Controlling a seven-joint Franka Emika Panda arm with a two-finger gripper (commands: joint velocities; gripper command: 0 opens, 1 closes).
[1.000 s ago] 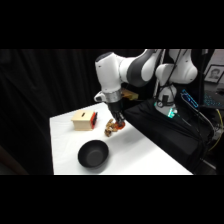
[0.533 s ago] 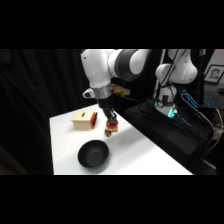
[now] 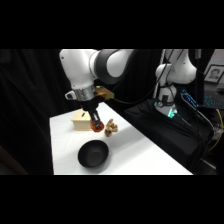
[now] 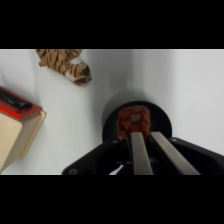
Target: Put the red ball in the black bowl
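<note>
End effector [image 4: 142,145] clamped on red ball [image 4: 134,121]; black bowl [image 4: 112,117] beneath, per wrist cam only.

Lighting and focus in the side and wrist views.
Side view: a bright white table [image 3: 135,150] stands against a dark, unlit backdrop; the white arm is strongly lit and nearly washed out at upper centre, a small green-blue light glows at centre right, and outlines are soft throughout. Wrist view: the table is evenly bright, with a broad soft shadow band running down right of centre; the gripper [image 4: 150,150] at the bottom edge is blurred.
</note>
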